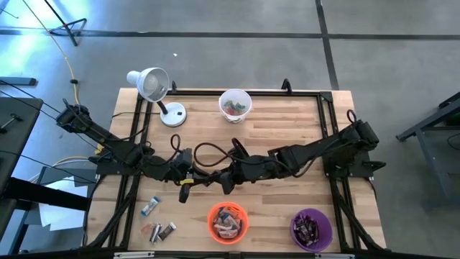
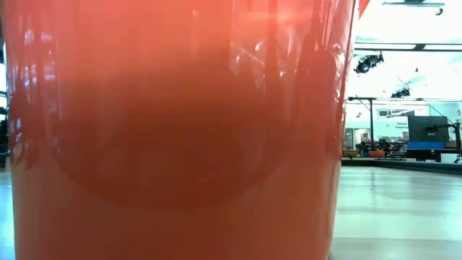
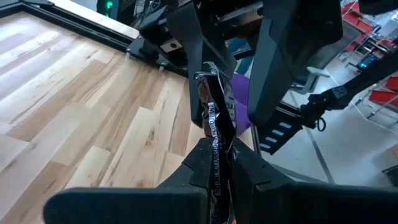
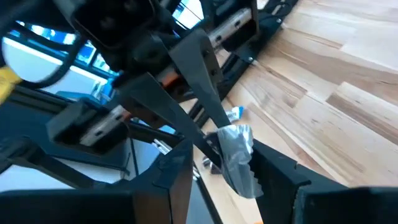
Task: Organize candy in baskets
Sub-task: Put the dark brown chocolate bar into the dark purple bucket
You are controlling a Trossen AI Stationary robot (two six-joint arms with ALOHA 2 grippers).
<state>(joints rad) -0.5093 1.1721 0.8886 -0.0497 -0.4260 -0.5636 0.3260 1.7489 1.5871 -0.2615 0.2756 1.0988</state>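
Two pincers — one candy

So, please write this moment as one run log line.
left gripper: shut on candy bar | right gripper: around same bar, mid-table | handover

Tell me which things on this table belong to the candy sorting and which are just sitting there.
Part of the job:
white basket
orange basket
purple basket
loose candy on the table
dark-wrapped candy held between the left hand and the right hand

Just sitting there:
white desk lamp
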